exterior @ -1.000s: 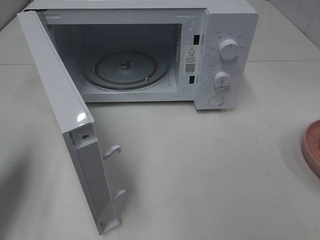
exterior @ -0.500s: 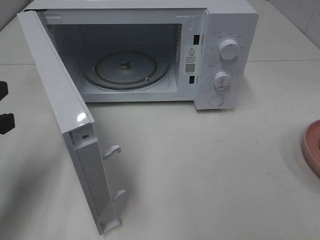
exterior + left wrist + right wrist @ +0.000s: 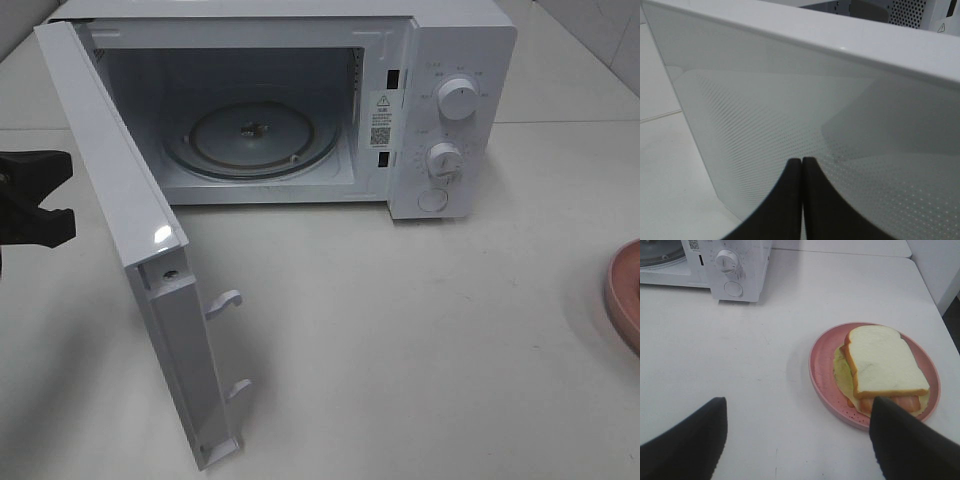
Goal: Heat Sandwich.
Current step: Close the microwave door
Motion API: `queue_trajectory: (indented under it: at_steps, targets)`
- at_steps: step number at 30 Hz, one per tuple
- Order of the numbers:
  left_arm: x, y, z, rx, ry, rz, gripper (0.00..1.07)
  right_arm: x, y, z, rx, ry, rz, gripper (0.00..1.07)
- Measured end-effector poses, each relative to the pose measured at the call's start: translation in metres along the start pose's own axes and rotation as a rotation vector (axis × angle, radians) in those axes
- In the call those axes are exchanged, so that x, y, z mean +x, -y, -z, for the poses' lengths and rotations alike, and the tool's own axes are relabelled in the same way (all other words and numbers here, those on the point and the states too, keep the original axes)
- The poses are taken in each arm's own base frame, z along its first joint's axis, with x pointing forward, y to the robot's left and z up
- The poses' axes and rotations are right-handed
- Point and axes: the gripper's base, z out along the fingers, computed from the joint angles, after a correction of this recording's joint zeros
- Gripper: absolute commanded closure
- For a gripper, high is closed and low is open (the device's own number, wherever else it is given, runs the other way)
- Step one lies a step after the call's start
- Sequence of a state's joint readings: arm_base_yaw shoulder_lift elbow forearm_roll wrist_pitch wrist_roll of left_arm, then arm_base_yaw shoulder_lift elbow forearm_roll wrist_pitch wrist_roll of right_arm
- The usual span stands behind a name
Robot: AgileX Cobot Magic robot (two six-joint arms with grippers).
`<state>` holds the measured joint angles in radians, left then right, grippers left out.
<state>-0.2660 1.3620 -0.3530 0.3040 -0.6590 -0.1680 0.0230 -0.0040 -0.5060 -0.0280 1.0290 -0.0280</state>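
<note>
The sandwich, pale bread over a red-orange filling, lies on the round pink plate in the right wrist view. My right gripper hovers open and empty just in front of the plate, its fingers wide apart. In the exterior view only the plate's rim shows at the right edge; the sandwich and my right gripper are out of view there. The white microwave stands open with a bare glass turntable. My left gripper is at the far left, outside the open door; its fingers are shut and empty.
The microwave door swings out toward the front left, with two latch hooks sticking out of its free edge. Two knobs and a button sit on the control panel. Bare white tabletop lies between the microwave and the plate.
My left gripper has come in from the left edge and moved right toward the outer face of the door. Nothing else has moved.
</note>
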Motion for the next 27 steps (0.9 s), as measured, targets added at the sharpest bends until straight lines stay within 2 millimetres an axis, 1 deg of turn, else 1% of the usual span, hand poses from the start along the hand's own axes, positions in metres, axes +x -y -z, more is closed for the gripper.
queue_trajectory:
  at_steps: [6,11,15,16,17,19,20,21,24,25,26,27]
  targets:
    - [0.002,0.001,-0.004,0.012,-0.001,0.018,1.06,0.0,0.0,0.0,0.0,0.0,0.0,0.31]
    - [0.004,0.005,-0.007,0.033,-0.005,0.045,1.06,0.0,0.0,0.0,0.0,0.0,0.0,0.31]
    - [0.005,0.019,-0.017,0.093,-0.023,0.036,1.06,0.0,0.0,0.0,0.0,-0.001,0.0,0.31]
    - [0.005,0.019,-0.017,0.093,-0.023,0.036,1.06,0.0,0.0,0.0,0.0,-0.001,0.0,0.31]
    - [0.004,0.026,-0.022,0.119,-0.025,0.03,1.06,0.0,0.0,0.0,0.0,-0.001,0.0,0.31]
    - [0.003,0.033,-0.026,0.134,-0.021,0.026,1.06,0.0,0.0,0.0,0.0,-0.001,0.0,0.31]
    - [0.001,0.04,-0.031,0.147,-0.017,0.02,1.06,0.0,0.0,0.0,0.0,-0.001,0.0,0.31]
    - [0.001,0.04,-0.031,0.147,-0.017,0.02,1.06,0.0,0.0,0.0,0.0,-0.001,0.0,0.31]
    - [-0.002,0.05,-0.04,0.161,-0.011,0.013,1.06,0.0,0.0,0.0,0.0,-0.001,0.0,0.31]
    - [-0.006,0.056,-0.046,0.173,-0.003,0.011,1.06,0.0,0.0,0.0,0.0,-0.001,0.0,0.31]
    - [-0.006,0.056,-0.046,0.173,-0.003,0.011,1.06,0.0,0.0,0.0,0.0,-0.001,0.0,0.31]
    - [-0.008,0.06,-0.049,0.18,0.001,0.007,1.06,0.0,0.0,0.0,0.0,-0.001,0.0,0.31]
